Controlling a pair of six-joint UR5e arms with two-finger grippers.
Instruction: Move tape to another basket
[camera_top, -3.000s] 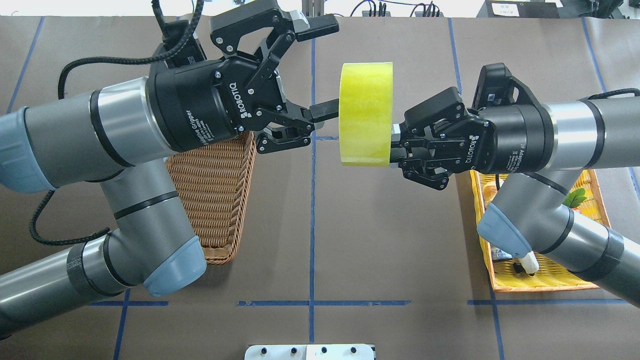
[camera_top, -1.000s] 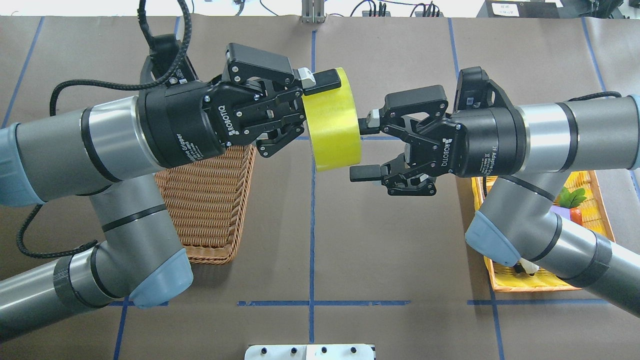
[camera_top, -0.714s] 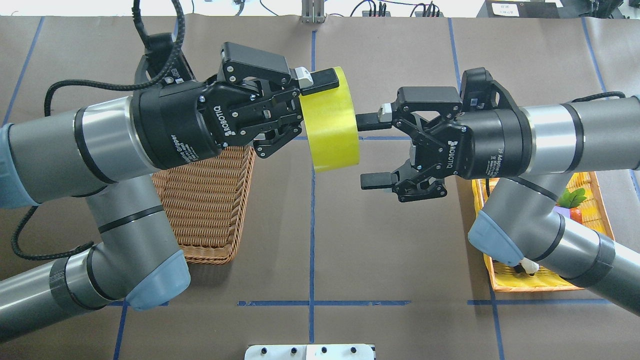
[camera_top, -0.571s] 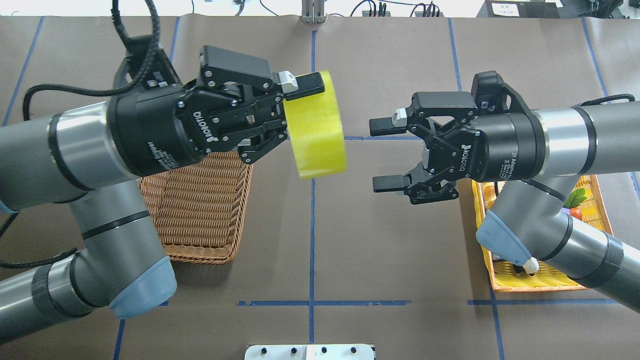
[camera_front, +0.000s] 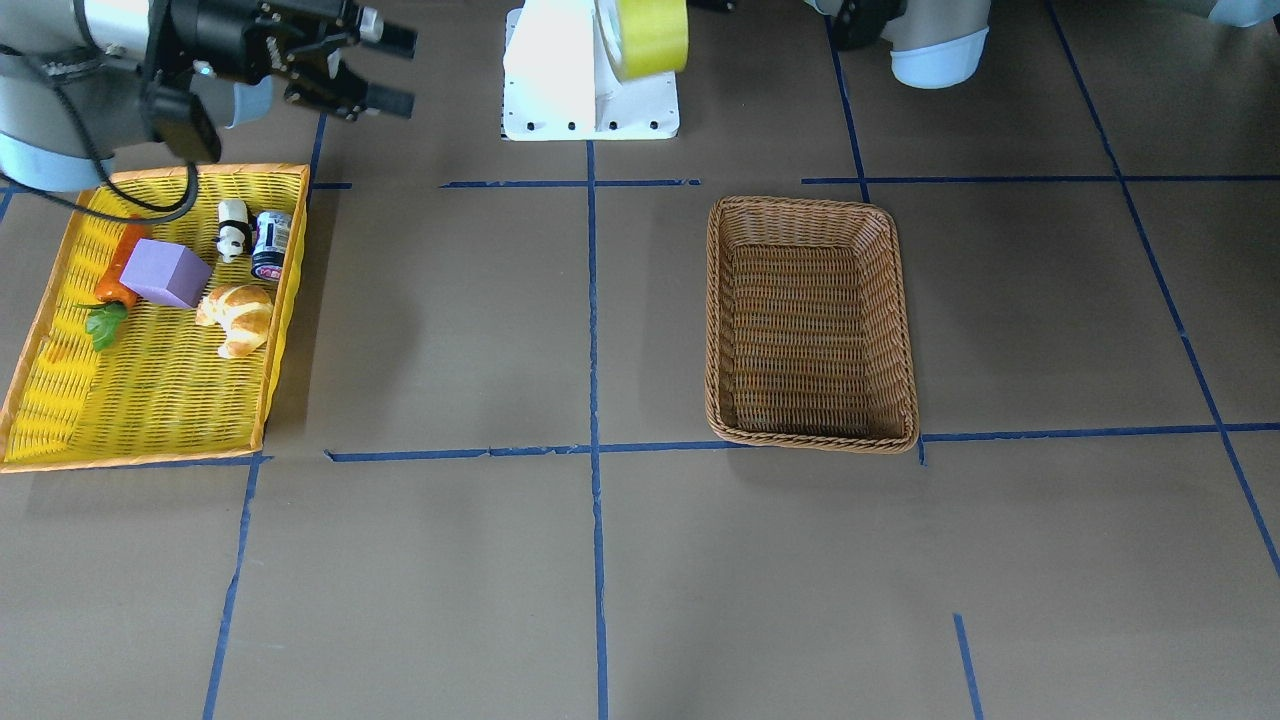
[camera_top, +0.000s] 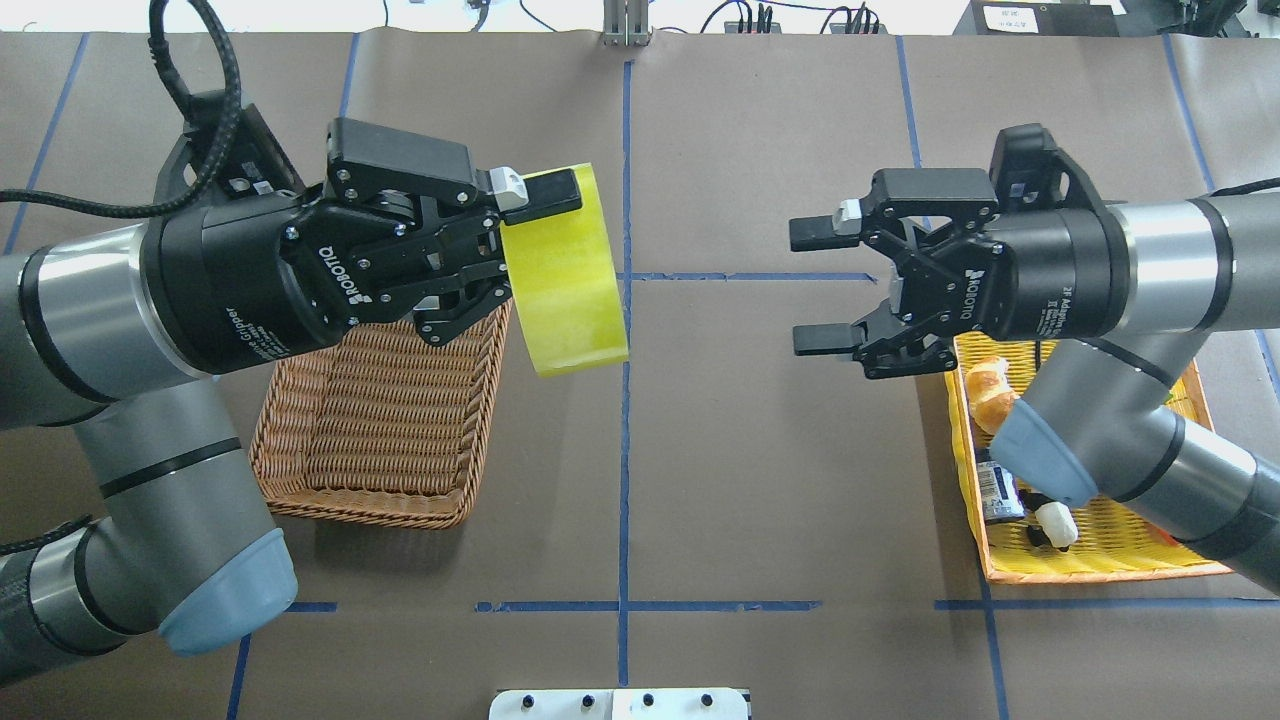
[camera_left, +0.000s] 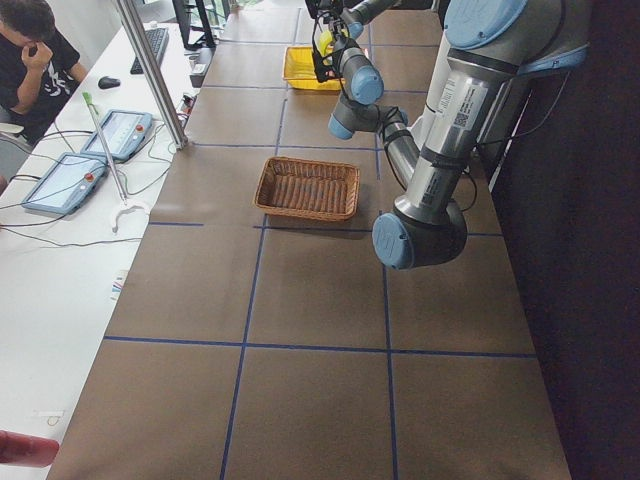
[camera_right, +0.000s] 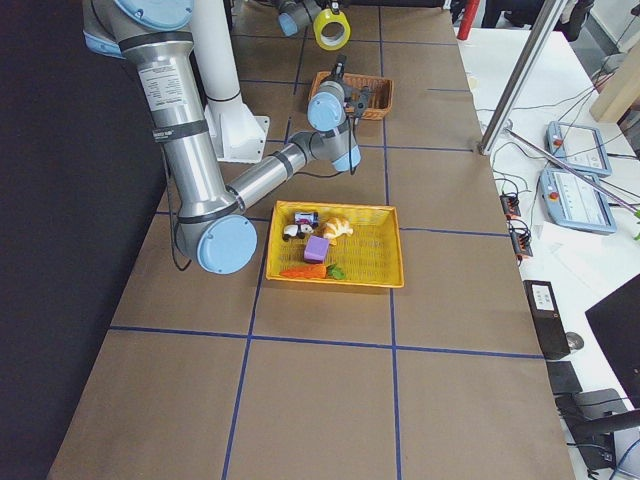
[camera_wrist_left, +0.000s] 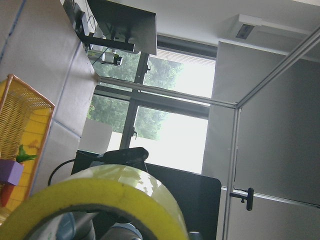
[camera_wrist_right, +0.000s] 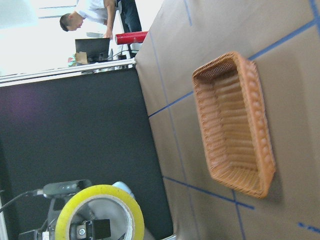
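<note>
The yellow-green tape (camera_top: 565, 270) hangs in the air, held on edge to the right of the brown wicker basket (camera_top: 360, 505). My left gripper (camera_top: 553, 207) is shut on the tape's wall at its top. The tape also shows in the front view (camera_front: 650, 35), the left wrist view (camera_wrist_left: 100, 195) and the right wrist view (camera_wrist_right: 100, 210). My right gripper (camera_top: 803, 287) is open and empty, well to the right of the tape; it also shows in the front view (camera_front: 398, 72). The basket (camera_front: 810, 440) has nothing in it.
A yellow tray (camera_front: 150, 400) with an orange rim lies under my right arm. It holds a croissant (camera_front: 237, 315), a purple block (camera_front: 165, 272), a carrot, a can and a small panda figure. The white robot base (camera_front: 590, 70) stands at the table's near edge.
The tape passed from my right gripper to my left one. My left arm has since carried it left, toward the basket. My right gripper opened and drew back to the right.
</note>
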